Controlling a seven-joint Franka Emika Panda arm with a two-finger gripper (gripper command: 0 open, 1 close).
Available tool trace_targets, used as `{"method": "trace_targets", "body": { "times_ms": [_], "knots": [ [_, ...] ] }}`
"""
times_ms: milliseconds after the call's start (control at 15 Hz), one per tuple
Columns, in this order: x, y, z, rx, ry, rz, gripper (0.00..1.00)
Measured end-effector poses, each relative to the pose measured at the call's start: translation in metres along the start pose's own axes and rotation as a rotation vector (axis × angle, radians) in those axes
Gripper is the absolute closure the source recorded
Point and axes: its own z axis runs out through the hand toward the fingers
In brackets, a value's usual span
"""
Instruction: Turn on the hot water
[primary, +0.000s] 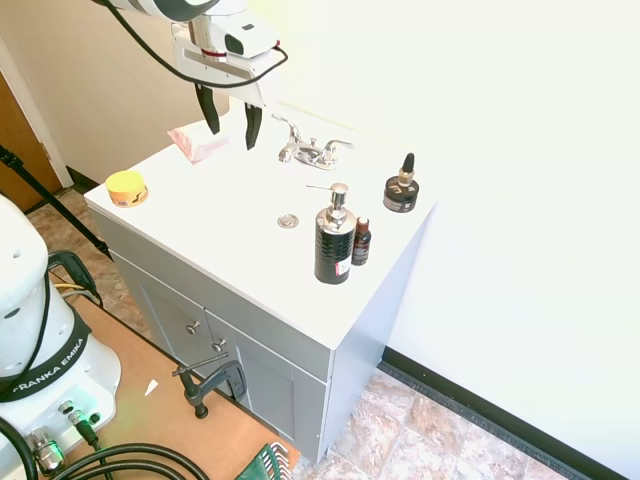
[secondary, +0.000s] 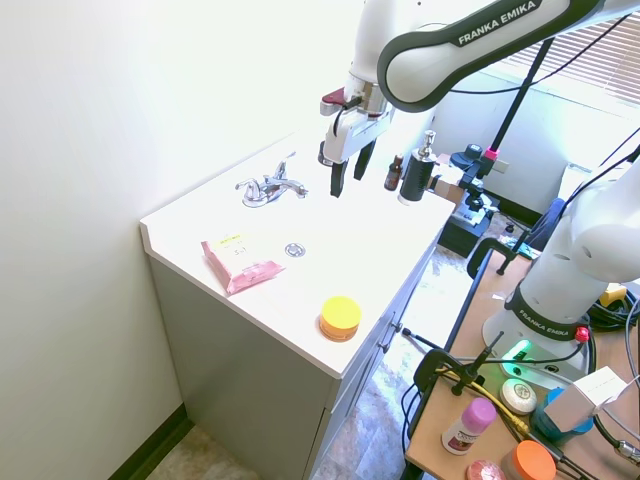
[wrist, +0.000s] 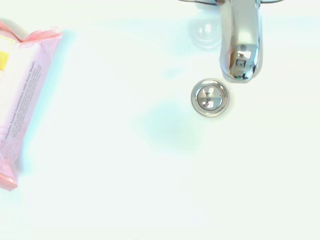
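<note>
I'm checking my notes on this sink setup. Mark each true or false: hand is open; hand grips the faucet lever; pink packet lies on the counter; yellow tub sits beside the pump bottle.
1. The hand is open: true.
2. It grips the hot water lever: false, it hangs above the counter, apart from the lever.
3. The pink packet lies on the counter: true.
4. The yellow tub sits beside the pump bottle: false, they are at opposite ends.

White vanity top (primary: 240, 255) bearing, around chrome drain (primary: 288, 221): faucet (primary: 312, 151) behind, pink packet (primary: 197, 144) and yellow tin (primary: 127, 187) leftward, black pump bottle (primary: 333, 243) and small jar (primary: 401, 192) rightward.
</note>
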Motion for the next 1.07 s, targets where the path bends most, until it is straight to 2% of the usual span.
{"method": "trace_targets", "body": {
  "times_ms": [200, 333, 733, 1067],
  "knots": [
    [0.001, -0.004, -0.001, 0.002, 0.003, -0.001, 0.00],
    [0.006, -0.018, -0.005, 0.015, 0.031, 0.014, 0.00],
    [0.050, -0.095, -0.016, 0.036, 0.265, 0.149, 0.00],
    [0.071, -0.142, -0.007, 0.050, 0.399, 0.169, 0.00]
  ]
}}
